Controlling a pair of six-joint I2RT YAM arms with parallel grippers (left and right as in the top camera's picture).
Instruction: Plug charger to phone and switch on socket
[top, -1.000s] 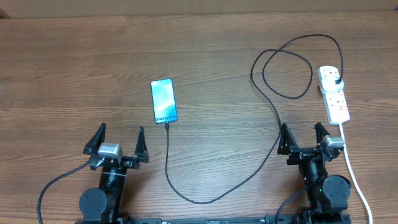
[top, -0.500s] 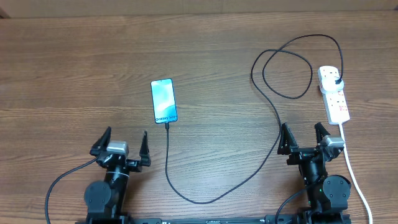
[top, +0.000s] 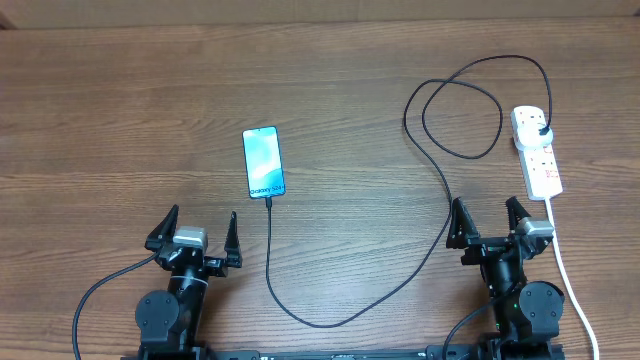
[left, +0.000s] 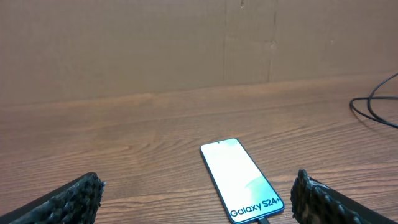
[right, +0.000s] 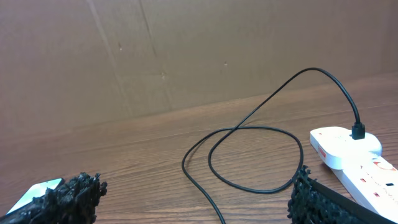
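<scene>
At the left of the wooden table (top: 100, 100), the left gripper (top: 200, 216) stands wide open and empty; just beyond lies the Galaxy phone (top: 263, 162), screen lit, the charger cable (top: 270, 260) meeting its near end and looping right to its plug in the white power strip (top: 541, 165); near that, the right gripper (top: 485, 206) gapes empty

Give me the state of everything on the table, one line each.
phone: face up, screen lit, charger tip at its near end.
charger: plug in the socket, cable slack and looped.
socket: switch position unreadable.
left tool: open, empty.
right tool: open, empty.
</scene>
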